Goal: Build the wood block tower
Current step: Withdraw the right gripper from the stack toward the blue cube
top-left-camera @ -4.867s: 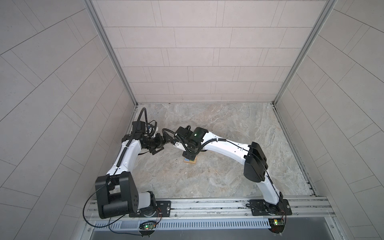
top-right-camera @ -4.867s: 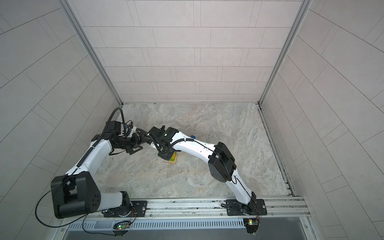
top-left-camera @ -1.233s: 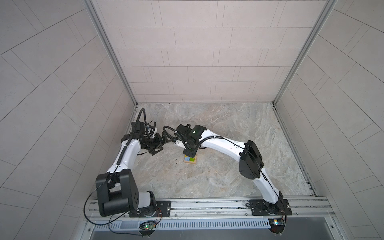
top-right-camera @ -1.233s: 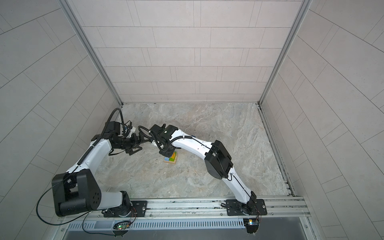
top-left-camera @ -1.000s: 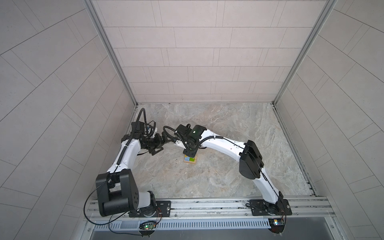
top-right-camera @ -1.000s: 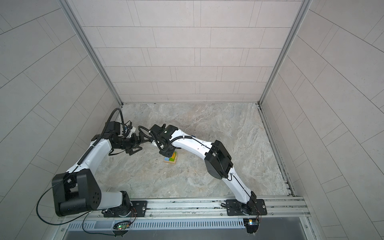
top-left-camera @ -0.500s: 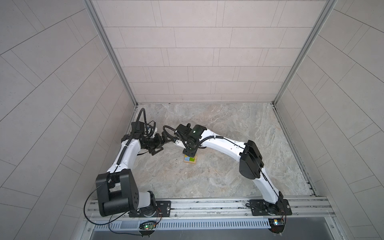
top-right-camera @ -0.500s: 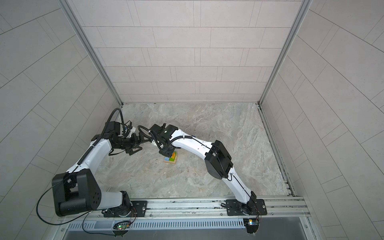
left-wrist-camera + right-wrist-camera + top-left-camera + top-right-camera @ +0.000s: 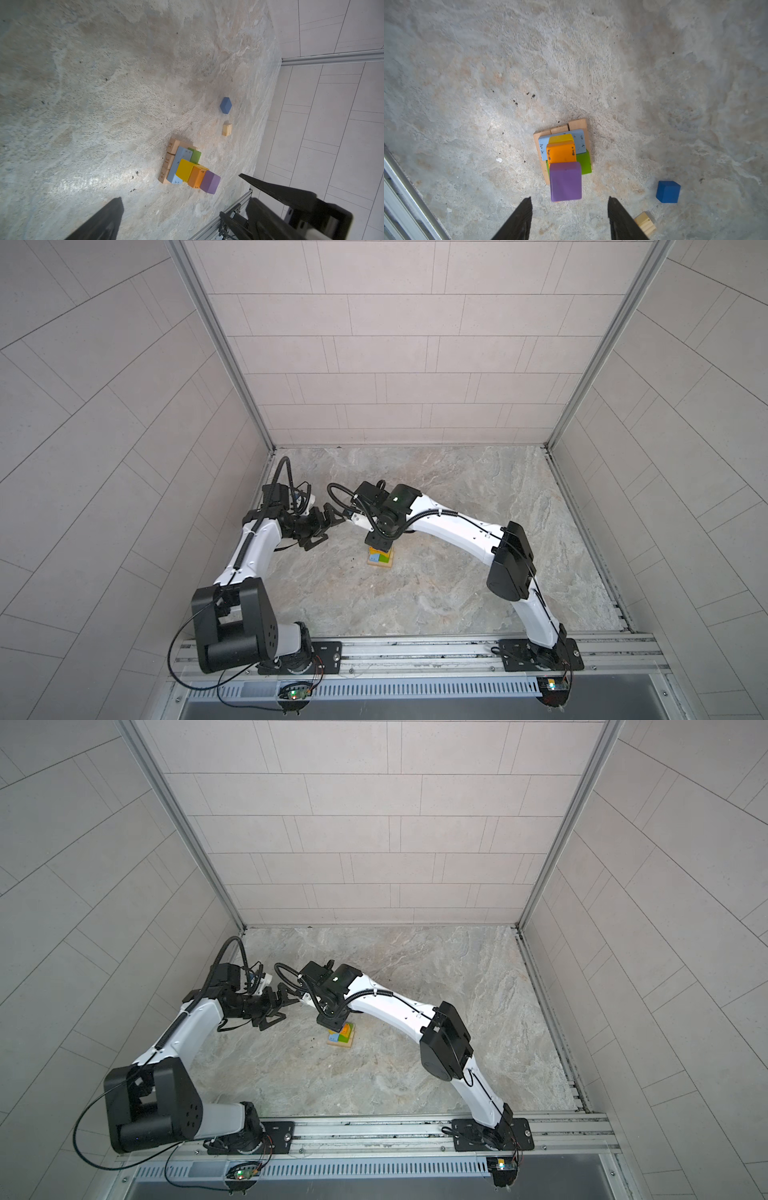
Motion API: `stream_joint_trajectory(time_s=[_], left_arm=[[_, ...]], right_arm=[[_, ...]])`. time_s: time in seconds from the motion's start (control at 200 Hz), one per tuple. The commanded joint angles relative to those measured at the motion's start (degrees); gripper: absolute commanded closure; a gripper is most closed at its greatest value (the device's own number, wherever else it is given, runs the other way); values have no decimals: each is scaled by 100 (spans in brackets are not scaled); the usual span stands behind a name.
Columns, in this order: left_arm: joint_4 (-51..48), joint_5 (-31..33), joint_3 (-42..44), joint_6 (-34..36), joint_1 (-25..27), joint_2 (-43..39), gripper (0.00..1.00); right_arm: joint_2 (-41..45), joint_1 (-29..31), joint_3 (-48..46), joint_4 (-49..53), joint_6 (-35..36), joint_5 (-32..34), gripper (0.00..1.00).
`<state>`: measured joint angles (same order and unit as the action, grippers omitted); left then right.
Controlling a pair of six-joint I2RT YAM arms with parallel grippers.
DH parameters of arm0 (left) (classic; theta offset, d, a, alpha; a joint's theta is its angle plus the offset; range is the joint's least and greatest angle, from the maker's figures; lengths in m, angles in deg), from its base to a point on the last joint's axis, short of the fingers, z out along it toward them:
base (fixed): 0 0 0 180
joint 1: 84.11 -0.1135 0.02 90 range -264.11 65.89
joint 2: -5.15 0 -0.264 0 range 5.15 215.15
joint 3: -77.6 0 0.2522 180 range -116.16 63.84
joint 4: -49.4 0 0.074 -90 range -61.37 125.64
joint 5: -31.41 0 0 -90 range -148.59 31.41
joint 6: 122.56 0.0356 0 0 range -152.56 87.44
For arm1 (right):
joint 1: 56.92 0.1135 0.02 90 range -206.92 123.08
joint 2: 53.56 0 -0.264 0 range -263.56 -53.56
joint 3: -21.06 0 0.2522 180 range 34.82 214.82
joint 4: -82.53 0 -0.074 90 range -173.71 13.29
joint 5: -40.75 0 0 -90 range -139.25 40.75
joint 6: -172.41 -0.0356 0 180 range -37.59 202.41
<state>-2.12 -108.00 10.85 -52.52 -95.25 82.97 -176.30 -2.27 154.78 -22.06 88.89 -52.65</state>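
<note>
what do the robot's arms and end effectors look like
Both the left arm and right arm have white links, black joints and black ribbed cables looping at the wrists. The left end effector and right end effector have black tapered fingers.

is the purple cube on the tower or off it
On: the purple cube sits atop the tower, right gripper open and clear of it.

Tan bars (image 9: 577, 124) show bare, grainy wood; the purple cube (image 9: 565, 181) and orange bar (image 9: 560, 152) wear matt paint, the orange chipped. The floor (image 9: 571, 52) looks like rough, mottled stone. The rail (image 9: 415, 649) low in both top views is dull metal.
</note>
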Motion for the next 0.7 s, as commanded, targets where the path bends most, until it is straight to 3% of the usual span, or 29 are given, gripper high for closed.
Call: stream_joint_trajectory(time_s=[0.0,0.28,0.695], left_arm=[[140,-227,103,-25,-4,52,0],[308,-366,157,-104,202,-38,0],[445,-447,185,-192,373,-65,0]], right_arm=[[414,-70,124,202,-171,143,41],[958,-460,-372,38,-587,231,37],[1634,-1514,-1888,-591,-1554,81,33]])
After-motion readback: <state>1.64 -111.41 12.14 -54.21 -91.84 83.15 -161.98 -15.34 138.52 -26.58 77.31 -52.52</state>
